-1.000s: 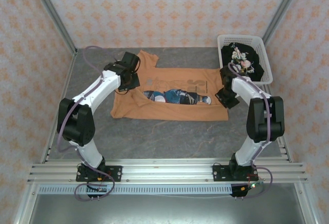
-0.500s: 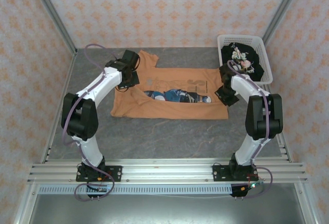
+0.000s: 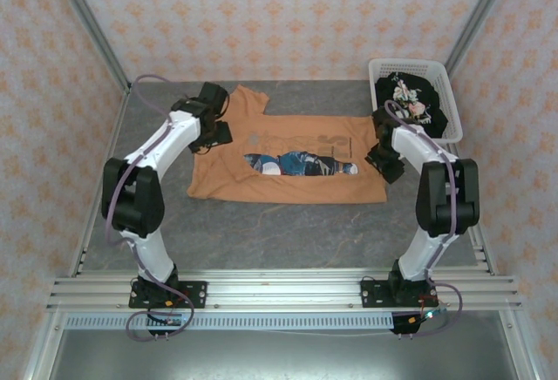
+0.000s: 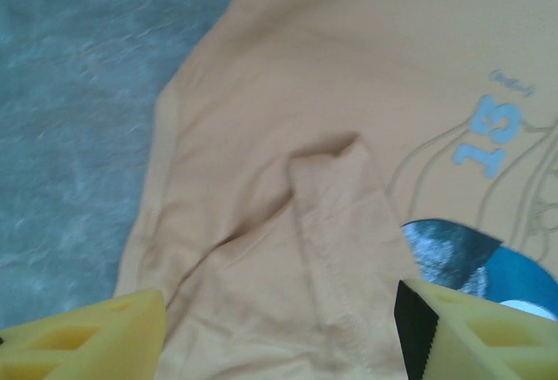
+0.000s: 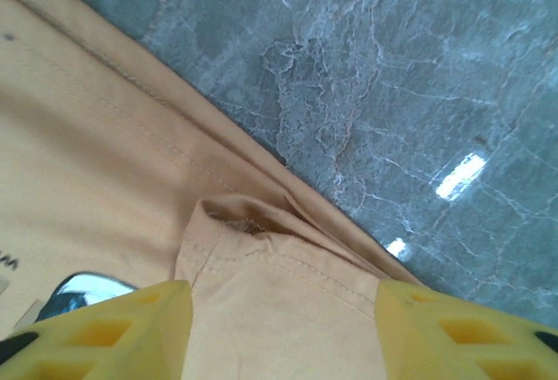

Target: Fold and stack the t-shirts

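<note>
- both wide and empty: left hand (image 4: 281, 315) and right hand (image 5: 283, 301), over the folded hem of the orange shirt (image 3: 288, 186).
- first fold looks laid; next needs fresh grips for a second fold.

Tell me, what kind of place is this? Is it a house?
Probably not a house, more likely a robot test booth. Two robot arms are bolted to a metal rail at a grey table, patterned panels in metal frames wall it in, and an orange shirt lies on the table.
</note>
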